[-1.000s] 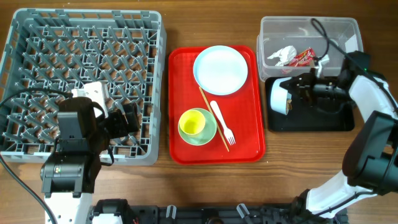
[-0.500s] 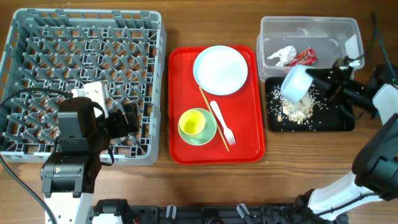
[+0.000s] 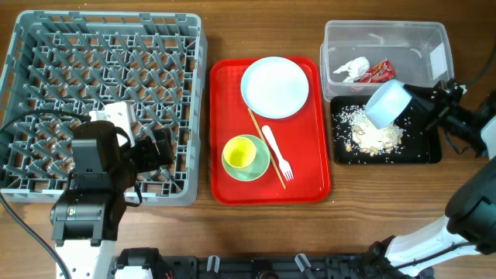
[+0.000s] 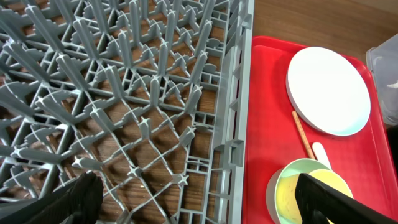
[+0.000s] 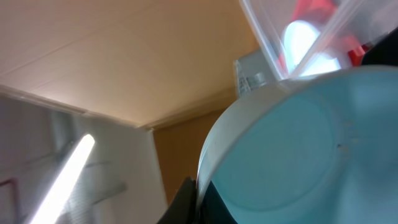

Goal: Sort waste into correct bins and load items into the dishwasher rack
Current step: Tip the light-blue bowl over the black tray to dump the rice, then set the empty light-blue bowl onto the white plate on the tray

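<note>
Over black tray | white bowl tilted, clamped in right tool

Probably a robotics lab, wooden table, staged dishwasher rack, ceiling strip light

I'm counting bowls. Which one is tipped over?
The white bowl, tilted in the right hand over the black tray; the green bowl sits upright.

- Wooden table, mid-brown, grain running lengthwise, evenly lit from above; soft shadows only.
- Seen from right wrist view: plain beige surface is the table top, seen tilted.
- Long bright strip light, blurred, set against pale grey-white wall.
- Brown wood-toned panel beside it.
</note>
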